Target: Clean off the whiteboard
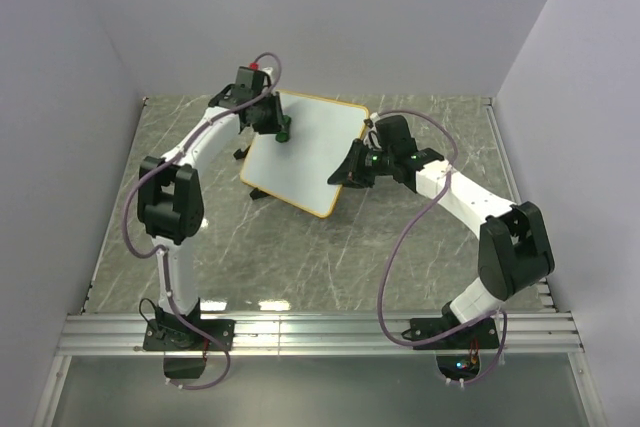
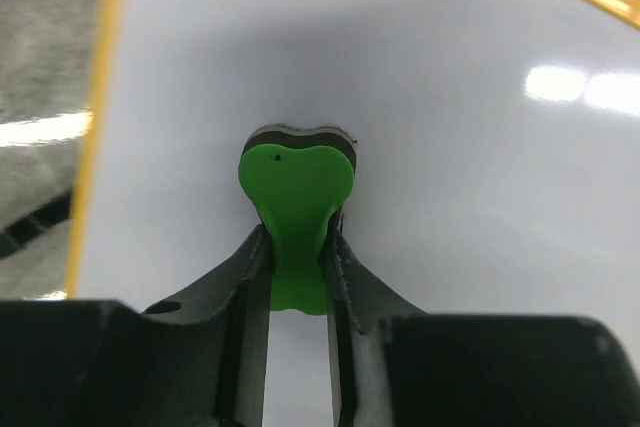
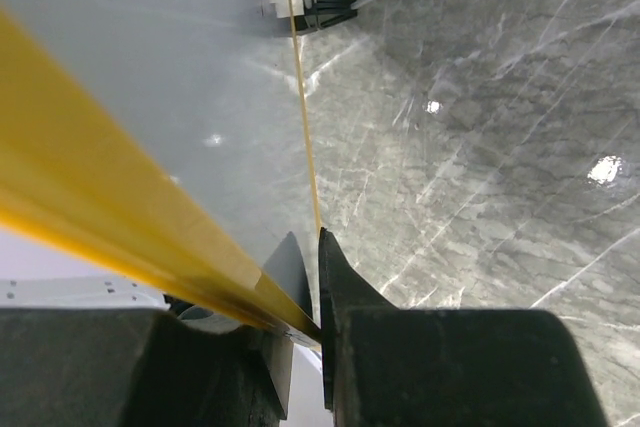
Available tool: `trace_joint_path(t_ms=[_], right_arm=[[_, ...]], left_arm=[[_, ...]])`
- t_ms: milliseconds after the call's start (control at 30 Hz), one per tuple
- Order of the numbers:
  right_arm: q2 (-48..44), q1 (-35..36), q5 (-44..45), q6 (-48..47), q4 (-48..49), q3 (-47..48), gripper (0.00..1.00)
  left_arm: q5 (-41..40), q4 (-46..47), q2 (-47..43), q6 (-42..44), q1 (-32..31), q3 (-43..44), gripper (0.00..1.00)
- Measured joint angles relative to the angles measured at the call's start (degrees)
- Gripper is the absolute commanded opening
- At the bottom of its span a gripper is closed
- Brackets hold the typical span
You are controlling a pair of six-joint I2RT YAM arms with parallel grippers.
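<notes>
The whiteboard, white with a thin orange-yellow frame, stands tilted on its black feet on the marble table. Its face shows no marks in the left wrist view. My left gripper is shut on the green eraser, which presses against the board's upper left part. My right gripper is shut on the board's right edge; the right wrist view shows the yellow frame pinched between the fingers.
The grey marble table surrounds the board. A black foot of the board shows at the far end in the right wrist view. Walls close in on the back and sides; a metal rail runs along the near edge.
</notes>
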Motion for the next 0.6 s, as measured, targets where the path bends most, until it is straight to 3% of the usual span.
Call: trace_joint_path(t_ms=[367,600], right_arm=[[2.0,-0.3,-1.5,-2.6,1.7,0.6,0.0],[2.1,2.2,-1.4,-7.6,-1.6,4.6,0.0]], left_arm=[[9.7,0.2,-11.5,-2.7,-14.1,-4.2,0.0],[7.3,0.2,-20.3,-7.0,-7.4,-9.2,0.0]])
